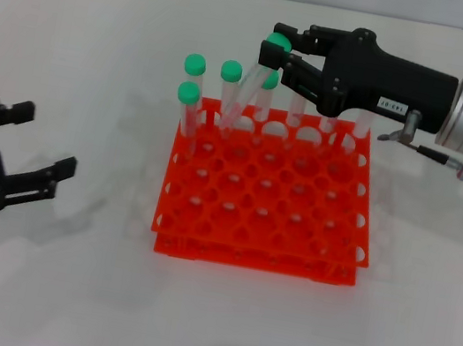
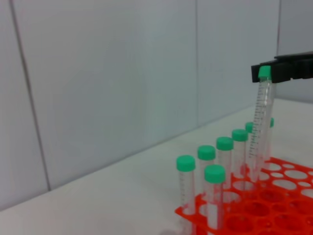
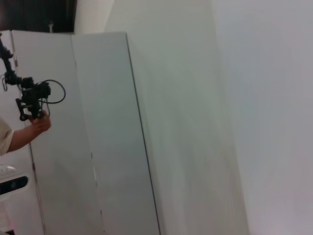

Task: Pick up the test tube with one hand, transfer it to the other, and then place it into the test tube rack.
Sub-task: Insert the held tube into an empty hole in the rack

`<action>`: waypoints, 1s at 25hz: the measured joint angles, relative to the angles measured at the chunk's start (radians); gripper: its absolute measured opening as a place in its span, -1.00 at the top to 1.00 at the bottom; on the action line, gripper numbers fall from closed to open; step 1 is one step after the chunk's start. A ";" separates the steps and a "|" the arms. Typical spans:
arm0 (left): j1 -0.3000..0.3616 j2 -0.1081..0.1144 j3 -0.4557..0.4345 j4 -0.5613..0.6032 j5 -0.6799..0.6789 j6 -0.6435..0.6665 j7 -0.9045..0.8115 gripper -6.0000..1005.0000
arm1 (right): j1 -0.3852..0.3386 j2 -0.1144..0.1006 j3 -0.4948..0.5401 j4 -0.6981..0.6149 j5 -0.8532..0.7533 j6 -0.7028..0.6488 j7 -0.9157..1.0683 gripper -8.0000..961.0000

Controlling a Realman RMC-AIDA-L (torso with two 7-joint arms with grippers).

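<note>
My right gripper [image 1: 275, 53], black with a white label and a blue light on its wrist, is shut on the green cap of the test tube [image 1: 246, 90]. It holds the tube tilted over the back row of the orange-red test tube rack [image 1: 257, 256]. The tube's lower end is at a back-row hole. The left wrist view shows the held tube [image 2: 260, 122], the gripper's fingers [image 2: 286, 68] and the rack [image 2: 288, 188]. My left gripper [image 1: 43, 141] is open and empty, low at the table's left. The right wrist view shows none of these.
Several other green-capped tubes [image 1: 191, 85] stand in the rack's back left holes, also in the left wrist view [image 2: 215, 191]. More clear tubes [image 1: 360, 129] stand in the back row under my right gripper. A white wall lies behind the table.
</note>
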 joint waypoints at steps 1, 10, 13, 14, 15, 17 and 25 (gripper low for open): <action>-0.005 0.000 -0.025 -0.036 -0.014 0.021 0.025 -0.78 | 0.000 0.001 0.020 -0.012 -0.030 0.001 0.017 0.45; -0.062 0.003 -0.169 -0.275 -0.043 0.106 0.184 -0.78 | 0.012 0.022 0.147 -0.101 -0.270 0.011 0.140 0.45; -0.076 0.003 -0.189 -0.312 -0.043 0.107 0.211 -0.78 | 0.029 0.023 0.152 -0.116 -0.304 0.024 0.188 0.45; -0.082 0.003 -0.198 -0.322 -0.043 0.107 0.219 -0.78 | 0.036 0.022 0.152 -0.119 -0.312 0.029 0.201 0.45; -0.082 0.003 -0.198 -0.322 -0.043 0.107 0.219 -0.78 | 0.041 0.022 0.152 -0.121 -0.315 0.033 0.208 0.45; -0.088 0.003 -0.203 -0.328 -0.044 0.108 0.222 -0.78 | 0.052 0.022 0.152 -0.125 -0.325 0.043 0.218 0.45; -0.118 0.004 -0.204 -0.352 -0.040 0.109 0.218 -0.78 | 0.100 0.038 0.152 -0.141 -0.420 0.103 0.281 0.45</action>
